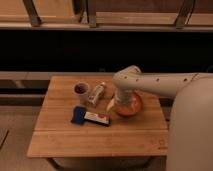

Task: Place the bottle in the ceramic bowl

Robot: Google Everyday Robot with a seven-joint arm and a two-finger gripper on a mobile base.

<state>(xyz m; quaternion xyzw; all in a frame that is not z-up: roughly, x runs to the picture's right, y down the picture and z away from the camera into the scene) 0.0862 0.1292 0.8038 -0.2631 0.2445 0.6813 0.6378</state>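
The small pale bottle (96, 93) lies on the wooden table (65, 137), just right of the cup and left of the arm. The glossy orange-red ceramic bowl (131, 107) sits right of the table's middle, partly covered by my arm. My gripper (118, 103) points down over the bowl's left part, a short way right of the bottle and apart from it. Nothing shows in its grasp.
A small pale cup with a dark inside (81, 90) stands left of the bottle. A flat blue-and-white box (90, 117) lies in front of them. A dark shelf and rail run behind the table. The robot's pale body (192, 130) fills the right side.
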